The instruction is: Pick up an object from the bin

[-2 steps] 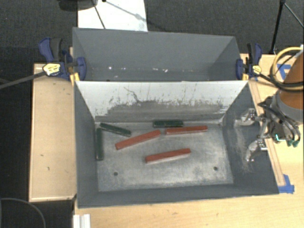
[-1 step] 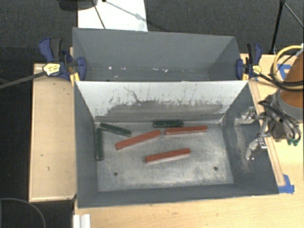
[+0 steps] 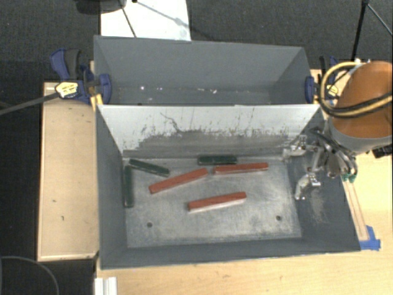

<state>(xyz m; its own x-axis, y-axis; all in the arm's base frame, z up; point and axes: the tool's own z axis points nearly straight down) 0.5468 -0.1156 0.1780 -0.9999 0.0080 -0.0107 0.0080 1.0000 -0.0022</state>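
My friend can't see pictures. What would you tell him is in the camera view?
The robot's pincer hangs at the right side of a grey metal bin, apart from the sticks inside. On the bin floor lie three red-brown sticks and three dark green sticks, spread across the middle and left.

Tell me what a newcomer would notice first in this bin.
Three reddish-brown bars stand out on the grey bin floor: a front bar, a slanted bar left of it, a back bar. A dark green stick lies beside the back bar, a dark green pair at the left. The gripper hangs by the right wall, apart from all.
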